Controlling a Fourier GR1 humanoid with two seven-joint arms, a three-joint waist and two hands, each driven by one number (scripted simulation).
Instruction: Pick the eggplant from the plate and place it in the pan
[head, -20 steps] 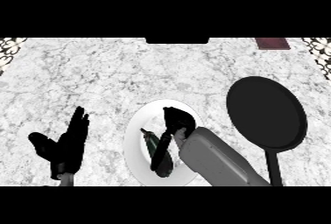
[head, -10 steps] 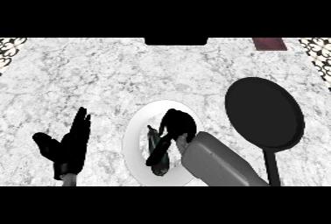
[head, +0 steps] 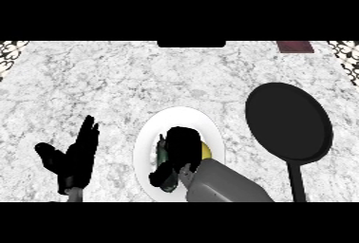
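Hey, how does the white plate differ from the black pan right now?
The round white plate is light, handleless and holds the dark eggplant, with the right hand over it; the black pan is dark, has a long handle and holds nothing. The plate sits left of the pan. Both rest on the marble counter.

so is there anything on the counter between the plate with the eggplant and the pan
Nothing visible. The eggplant lies on the white plate under the right hand, and only a bare strip of marble counter separates the plate from the black pan to its right. The left hand rests open to the left of the plate.
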